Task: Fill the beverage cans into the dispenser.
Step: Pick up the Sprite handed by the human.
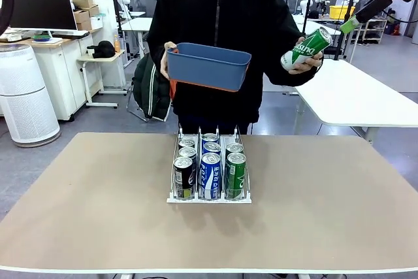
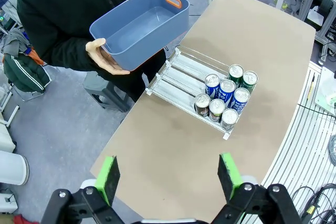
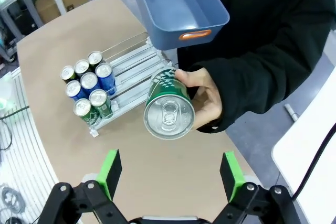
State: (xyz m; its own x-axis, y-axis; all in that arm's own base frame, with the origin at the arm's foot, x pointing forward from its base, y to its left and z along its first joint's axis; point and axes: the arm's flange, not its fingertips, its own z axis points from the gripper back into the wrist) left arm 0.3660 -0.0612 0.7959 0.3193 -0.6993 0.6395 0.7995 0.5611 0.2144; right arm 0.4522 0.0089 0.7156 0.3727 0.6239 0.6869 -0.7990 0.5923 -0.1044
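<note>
Standing at table (image 1: 78,213) centre, dispenser (image 1: 209,195) was seen holding eight beverage cans (image 1: 210,176): black ones in one outer lane, blue-and-white in middle lane, two green in other outer lane. Green can (image 1: 307,48) was held up by person's hand (image 3: 206,98), above and beyond dispenser, just ahead of right gripper (image 3: 170,174), whose jaws were spread wide, untouched by can. Blue bin (image 1: 208,65) was held above dispenser's far end. Left gripper (image 2: 169,178) was raised above table, jaws released, nothing grasped.
</note>
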